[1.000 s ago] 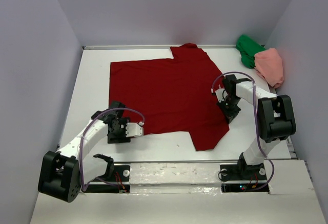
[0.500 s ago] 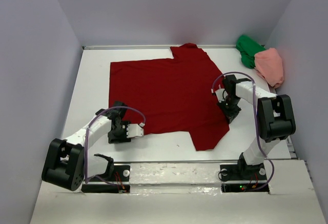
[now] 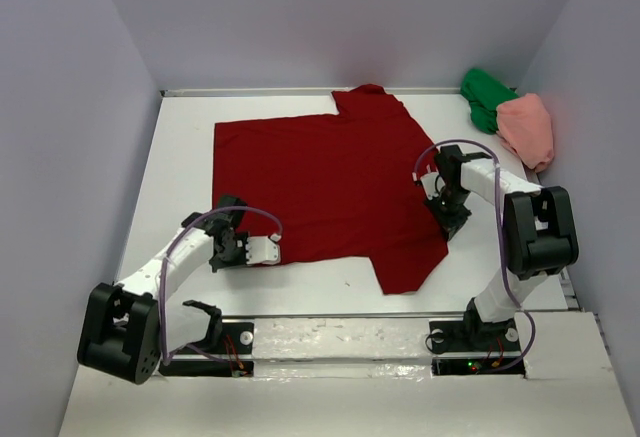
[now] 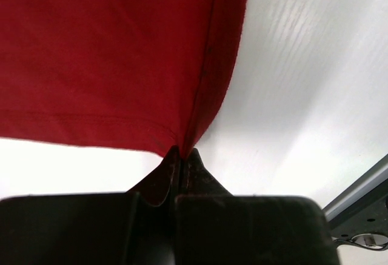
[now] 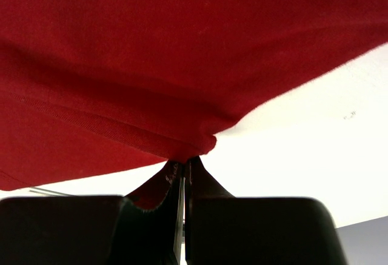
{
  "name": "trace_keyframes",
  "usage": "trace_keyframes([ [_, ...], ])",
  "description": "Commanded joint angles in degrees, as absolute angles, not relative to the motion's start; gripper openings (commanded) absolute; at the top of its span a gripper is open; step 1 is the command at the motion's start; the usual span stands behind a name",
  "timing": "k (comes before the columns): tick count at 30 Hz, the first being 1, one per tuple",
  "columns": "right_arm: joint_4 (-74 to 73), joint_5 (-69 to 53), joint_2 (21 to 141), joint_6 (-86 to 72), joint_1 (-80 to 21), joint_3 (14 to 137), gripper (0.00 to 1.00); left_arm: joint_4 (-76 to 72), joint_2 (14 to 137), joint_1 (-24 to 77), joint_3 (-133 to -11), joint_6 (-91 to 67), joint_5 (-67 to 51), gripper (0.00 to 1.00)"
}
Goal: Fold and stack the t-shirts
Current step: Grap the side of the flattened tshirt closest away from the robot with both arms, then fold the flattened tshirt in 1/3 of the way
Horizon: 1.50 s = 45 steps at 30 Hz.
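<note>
The dark red t-shirt (image 3: 320, 182) lies spread flat across the white table. My left gripper (image 3: 218, 240) is shut on its near left hem corner (image 4: 182, 137); the cloth pinches up between the jaws. My right gripper (image 3: 447, 219) is shut on the shirt's right edge (image 5: 194, 147), with a fold bunched at the fingertips. The bright green t-shirt (image 3: 485, 98) and the salmon pink t-shirt (image 3: 528, 127) sit crumpled together at the far right corner.
The white table (image 3: 180, 157) is walled in by grey panels on the left, back and right. A metal rail (image 3: 340, 332) with both arm bases runs along the near edge.
My left gripper has closed on the red shirt's near left corner; it was open a second ago. The left arm shifted slightly. The right arm has stayed put.
</note>
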<state>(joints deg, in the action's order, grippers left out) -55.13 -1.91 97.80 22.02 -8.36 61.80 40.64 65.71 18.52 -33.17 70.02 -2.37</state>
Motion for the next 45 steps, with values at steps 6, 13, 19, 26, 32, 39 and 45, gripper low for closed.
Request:
trace_keyframes([
  [6, -59.1, -0.3, 91.8, 22.1, -9.0, 65.0, 0.0, 46.5, 59.7, 18.4, -39.0, 69.0, 1.8, 0.0],
  [13, -60.0, -0.3, 90.7, 22.3, -9.0, 65.8, 0.0, 47.0, 57.0, 18.5, -39.6, 68.3, 2.4, 0.0],
  [19, -59.5, 1.5, 91.5, 21.8, -9.0, 66.7, 0.0, 45.4, 56.0, 18.5, -38.1, 68.6, 4.4, 0.0],
  [26, -59.1, 2.0, 92.5, 21.4, -9.0, 68.8, 0.0, 41.6, 55.5, 18.2, -37.0, 68.9, 5.7, 0.0],
  [32, -58.9, 2.5, 93.8, 21.4, -9.0, 70.8, 0.0, 38.9, 56.8, 17.6, -36.6, 68.6, 5.5, 0.0],
  [39, -58.2, 2.8, 96.3, 21.3, -9.0, 73.0, 0.0, 36.7, 58.4, 16.7, -36.6, 68.5, 5.7, 0.0],
  [45, -57.7, 3.3, 98.3, 21.4, -9.0, 74.7, 0.0, 34.9, 59.7, 15.9, -35.6, 69.0, 5.5, 0.0],
])
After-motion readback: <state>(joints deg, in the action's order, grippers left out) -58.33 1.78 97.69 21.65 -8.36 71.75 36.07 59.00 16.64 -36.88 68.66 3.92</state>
